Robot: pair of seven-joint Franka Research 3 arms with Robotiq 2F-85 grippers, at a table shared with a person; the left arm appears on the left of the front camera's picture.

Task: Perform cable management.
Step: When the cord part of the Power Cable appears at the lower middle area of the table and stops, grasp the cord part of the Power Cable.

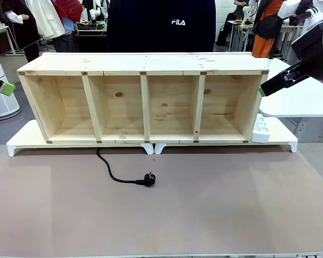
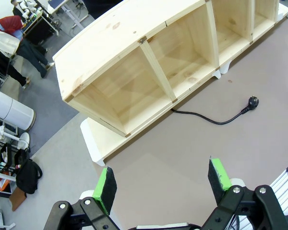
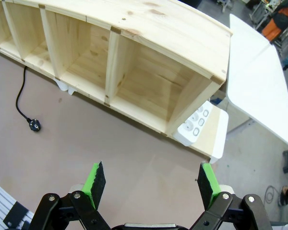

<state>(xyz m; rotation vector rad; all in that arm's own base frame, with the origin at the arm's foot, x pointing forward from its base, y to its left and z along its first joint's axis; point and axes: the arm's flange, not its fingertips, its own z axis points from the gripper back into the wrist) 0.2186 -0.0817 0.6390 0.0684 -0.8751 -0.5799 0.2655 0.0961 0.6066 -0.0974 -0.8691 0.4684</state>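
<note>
Two wide, empty: left gripper (image 2: 162, 179), right gripper (image 3: 150, 181), parked high, likely for overview; cable (image 1: 112, 175) trails loose from under shelf (image 1: 145, 64) across desk (image 1: 215, 215).

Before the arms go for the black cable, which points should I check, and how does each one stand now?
1. Left gripper open and empty: ok.
2. Right gripper open and empty: ok.
3. Cable lies loose on the table, nothing on top of it: ok.
4. Plug free on the table, not in the power strip: ok.
5. Where the cable's other end runs, under the wooden shelf: cannot tell.
</note>
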